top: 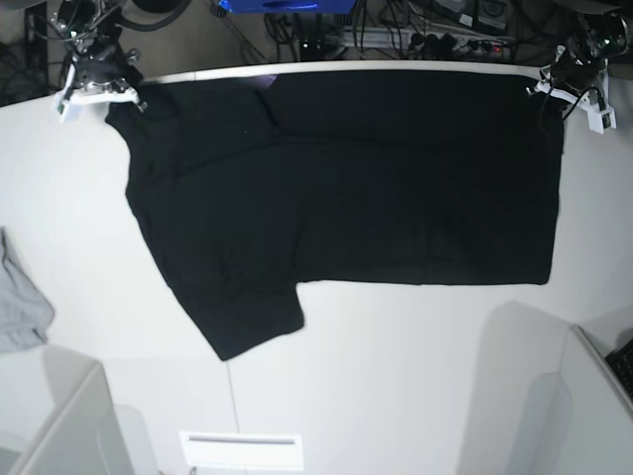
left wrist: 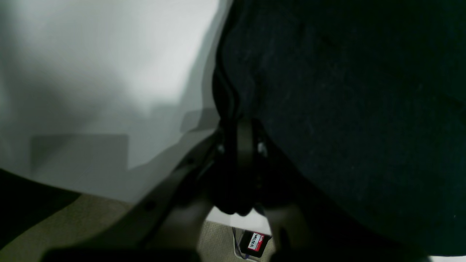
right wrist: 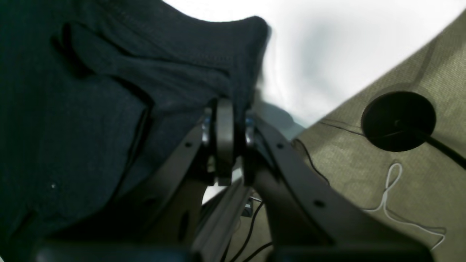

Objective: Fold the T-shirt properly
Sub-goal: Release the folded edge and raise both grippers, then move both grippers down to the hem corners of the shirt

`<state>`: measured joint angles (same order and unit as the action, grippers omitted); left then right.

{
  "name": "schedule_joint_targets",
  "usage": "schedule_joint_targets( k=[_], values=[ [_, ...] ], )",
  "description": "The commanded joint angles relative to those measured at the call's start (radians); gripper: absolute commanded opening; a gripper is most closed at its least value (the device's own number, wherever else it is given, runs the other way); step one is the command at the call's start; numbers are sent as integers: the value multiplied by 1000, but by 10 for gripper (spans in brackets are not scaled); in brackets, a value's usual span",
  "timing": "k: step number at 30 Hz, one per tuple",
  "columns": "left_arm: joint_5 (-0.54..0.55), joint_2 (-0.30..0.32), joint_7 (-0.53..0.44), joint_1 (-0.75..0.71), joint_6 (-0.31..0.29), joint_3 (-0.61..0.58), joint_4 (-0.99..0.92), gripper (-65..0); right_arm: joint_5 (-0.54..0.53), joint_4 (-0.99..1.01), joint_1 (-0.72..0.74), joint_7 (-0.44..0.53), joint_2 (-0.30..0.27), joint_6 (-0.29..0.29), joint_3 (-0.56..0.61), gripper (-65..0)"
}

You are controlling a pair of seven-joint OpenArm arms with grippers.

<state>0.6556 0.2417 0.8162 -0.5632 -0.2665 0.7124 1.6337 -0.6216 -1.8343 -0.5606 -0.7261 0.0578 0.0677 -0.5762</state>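
along the far edge of the white desk [top: 396, 376], the left gripper [top: 560, 87] and right gripper [top: 111, 94] each pinch a far corner of the black t-shirt [top: 346, 198], which spreads toward the near side, long axis running between them.

Black T-shirt [top: 346, 188] on white table [top: 415, 376]

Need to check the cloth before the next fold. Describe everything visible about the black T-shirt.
The T-shirt is plain black knit cloth, spread mostly flat on the white table, long axis across the base view. One short sleeve juts toward the near edge. Soft creases cross the body; no print shows. Its far edge lies along the table's far rim. The right gripper pinches one far corner, the left gripper the other, both shut on bunched fabric.
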Motion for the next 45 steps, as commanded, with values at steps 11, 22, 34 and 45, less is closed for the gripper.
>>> schedule_joint_targets(
  k=[11,22,34,45],
  values=[
    [-4,15,-13,-7,2,11,18,-650,1,-18,-5,20,-8,2,-8,-650],
    [-3,14,-18,-4,2,14,18,-212,1,-20,-5,24,-8,8,-31,-380],
    [-9,2,-13,-1,2,215,18,-184,7,-110,47,18,-11,5,-126,-374],
    [-1,0,-13,4,2,209,175,-194,10,-114,184,-48,-46,7,103,-378]
  ],
)
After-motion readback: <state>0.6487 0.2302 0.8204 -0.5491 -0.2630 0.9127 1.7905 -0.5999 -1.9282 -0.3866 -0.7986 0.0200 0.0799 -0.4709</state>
